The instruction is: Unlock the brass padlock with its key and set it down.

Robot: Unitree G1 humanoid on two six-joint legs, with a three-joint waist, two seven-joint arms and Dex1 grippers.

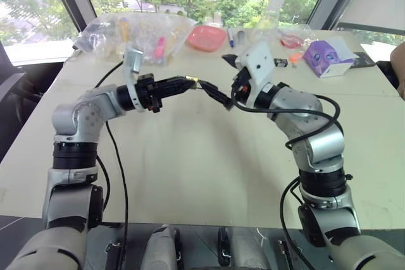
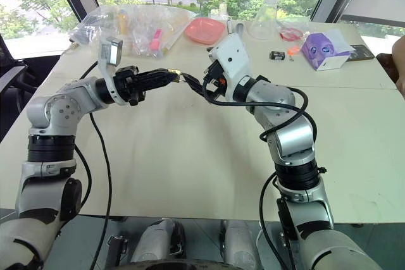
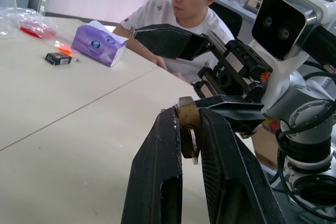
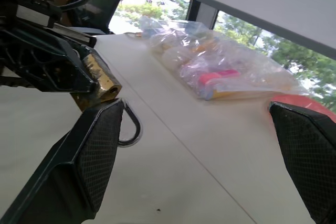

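Head views, left pincer [image 1: 190, 83]: clenched on the small yellowish-brass metal padlock [image 1: 192, 82], held in the air above the pale tabletop [image 1: 190, 175]; forearm lies level and points across toward the other arm.
Head views, right pincer [image 1: 221, 80]: released, its black fingers spread wide, one lower finger reaching to just beside the padlock; elbow bent high, wrist cocked toward the left pincer.
Left wrist view, padlock: the brass block [image 3: 188, 115] sits pinched between the two black fingers [image 3: 160, 166], a silvery part hanging below it between them; the right pincer's dark fingers stand just beyond it.
Left wrist view, surroundings: a person in a white shirt [image 3: 181, 17] sits past the table's far edge, well beyond both pincers.
Right wrist view, padlock: brass body [image 4: 100, 82] just past the near finger [image 4: 86, 156], its thin silvery shackle loop [image 4: 131, 129] curving out beside that finger; the far finger [image 4: 307, 150] stands well apart.
Key: too small to make out; I cannot tell where it is.
Step in hand, judged: drawing the open right pincer away from the lock.
Doing it well: keep the left grip firm and steady, and draw the right fingers clear of the lock without knocking it.
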